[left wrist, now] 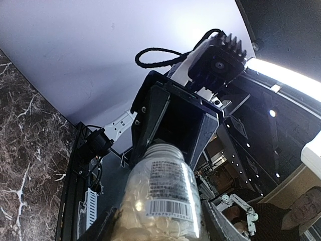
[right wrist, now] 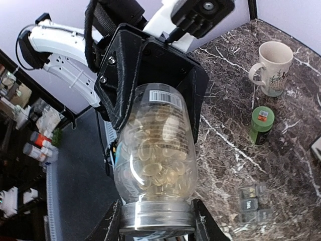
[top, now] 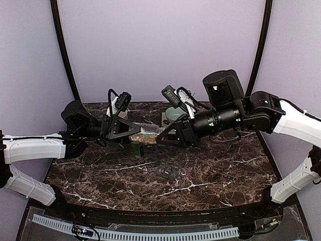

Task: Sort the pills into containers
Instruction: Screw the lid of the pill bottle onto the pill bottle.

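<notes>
Left pincer (left wrist: 158, 223) clamps the clear bottle (right wrist: 155, 135), pills (right wrist: 150, 168) inside; right pincer (top: 159, 138) closes round its cap (right wrist: 156, 221). Twist squarely, mouth tipped up against spilling; containers (right wrist: 253, 203) lie on the tabletop (right wrist: 281, 165) below the bottle

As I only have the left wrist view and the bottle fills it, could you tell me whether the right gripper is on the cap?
Observer: Yes; the right gripper is closed against both sides of the cap.
Operator: Thanks. Where is the pill container?
Observer: The dark grey strip lies on the table, nearer the arm bases than the held bottle.
Operator: Anything beside it?
Observer: A green-capped bottle stands upright, apart from it, near a cream mug.
</notes>
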`<move>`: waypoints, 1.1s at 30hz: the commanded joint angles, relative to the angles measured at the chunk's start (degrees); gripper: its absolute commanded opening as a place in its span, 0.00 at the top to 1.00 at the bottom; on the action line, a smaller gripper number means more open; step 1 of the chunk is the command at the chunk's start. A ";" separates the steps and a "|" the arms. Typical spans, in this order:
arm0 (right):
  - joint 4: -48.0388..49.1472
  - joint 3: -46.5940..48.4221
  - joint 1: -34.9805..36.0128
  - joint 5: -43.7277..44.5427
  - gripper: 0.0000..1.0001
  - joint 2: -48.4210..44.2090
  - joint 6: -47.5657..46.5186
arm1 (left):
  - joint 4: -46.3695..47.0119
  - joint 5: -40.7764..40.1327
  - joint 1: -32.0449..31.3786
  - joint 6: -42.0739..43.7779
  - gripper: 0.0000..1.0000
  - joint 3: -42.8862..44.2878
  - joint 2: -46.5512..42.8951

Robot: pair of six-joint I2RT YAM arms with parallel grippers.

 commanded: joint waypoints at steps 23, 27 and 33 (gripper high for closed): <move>40.81 -13.91 -3.83 -14.47 0.97 4.41 64.47 | -2.42 -11.49 -1.05 17.98 1.00 0.24 -10.33; 42.48 -15.92 -3.87 -13.87 0.98 4.23 68.60 | -7.07 -11.94 -1.05 21.91 1.00 0.62 -12.73; 45.84 -19.28 -3.86 -12.12 0.99 3.27 72.47 | -11.78 -11.25 -1.38 24.81 1.00 1.21 -14.48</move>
